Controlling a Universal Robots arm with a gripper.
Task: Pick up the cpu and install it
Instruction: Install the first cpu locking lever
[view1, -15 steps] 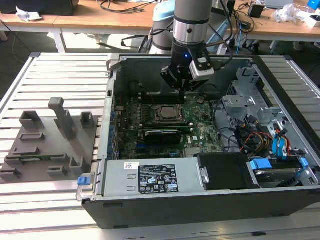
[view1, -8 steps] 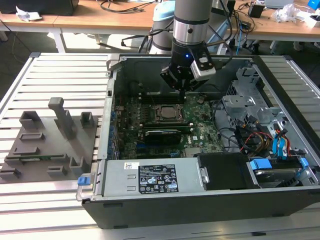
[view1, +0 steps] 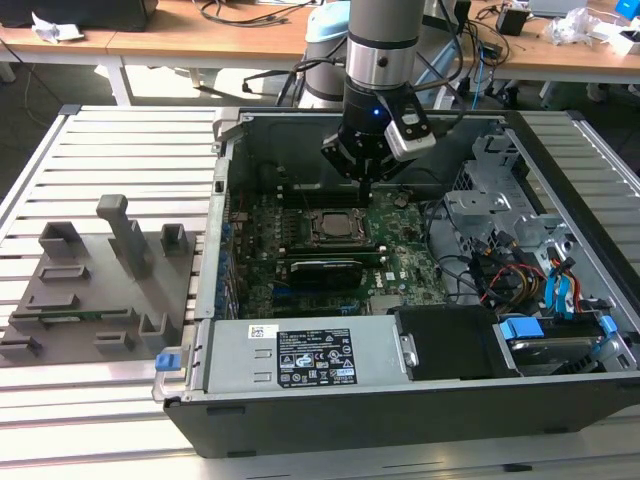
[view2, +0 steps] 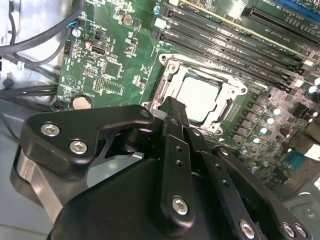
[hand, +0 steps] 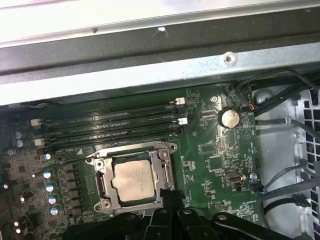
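Slatted metal desk (view1: 120, 140) is carrying an open computer case (view1: 400, 400) in the exterior view, with grey plastic tray blocks (view1: 100, 270) lying toward the exterior view's left. The arm is hanging over the case, its tool (view1: 366, 178) pointing down at the motherboard (view1: 400, 255), just above and slightly to the exterior view's right of the socket frame (view1: 331, 228), where something pale is sitting.

In the second wrist view, the tool (view2: 172, 107) is looming close over the board, its black fingers appearing drawn together at the tip and gripping nothing. The cpu (view2: 200, 97) is lying flat inside the socket frame (view2: 200, 75), its silvery top showing, apart from the fingertips.

In the first wrist view, the cpu (hand: 132, 181) is sitting square within the frame (hand: 132, 152), just beside the memory slots (hand: 110, 125); the finger links are showing at the picture's edge.

As a judgement, the danger is lying in the closeness: the fingertip is hovering right over the frame's edge, and any sideways drift or downward press could be scraping the frame, nudging the chip out of its seat, or loading the delicate contacts beneath it.
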